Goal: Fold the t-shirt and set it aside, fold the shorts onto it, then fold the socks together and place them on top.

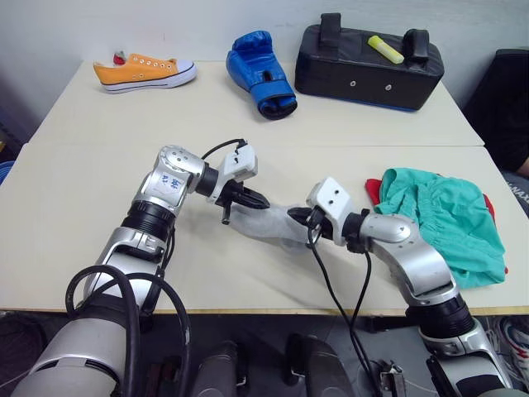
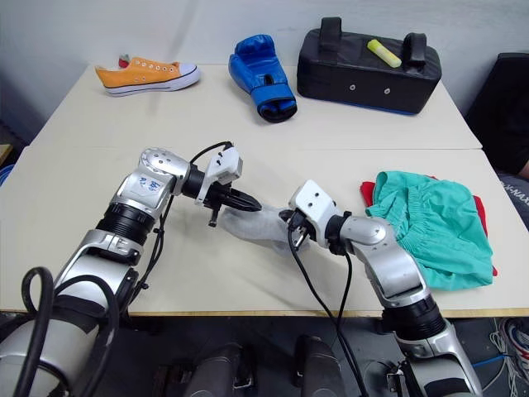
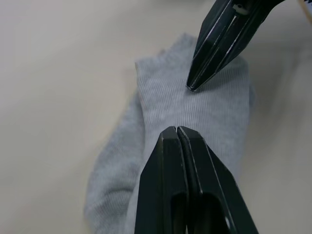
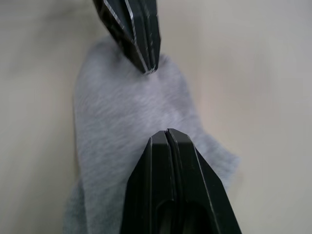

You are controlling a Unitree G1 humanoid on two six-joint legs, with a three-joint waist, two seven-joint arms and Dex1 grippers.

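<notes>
The grey socks [image 1: 269,223] lie flat on the table's middle, between my two grippers. My left gripper [image 1: 258,201] is shut, its tips over the socks' left end. My right gripper [image 1: 296,215] is shut too, its tips at their right end. In the left wrist view the shut fingers [image 3: 176,129] hover above the socks [image 3: 161,102], with no cloth between them. The right wrist view shows the other pair [image 4: 167,131] hovering too. The teal shorts [image 1: 438,215] sit bunched at the right on the red t-shirt [image 1: 374,190], of which only edges show.
Along the back of the table are an orange sneaker [image 1: 145,72], a blue boxing glove [image 1: 263,73] and a black pad [image 1: 368,56] with a yellow marker [image 1: 385,49] on it. The table's front edge [image 1: 248,311] runs just below my arms.
</notes>
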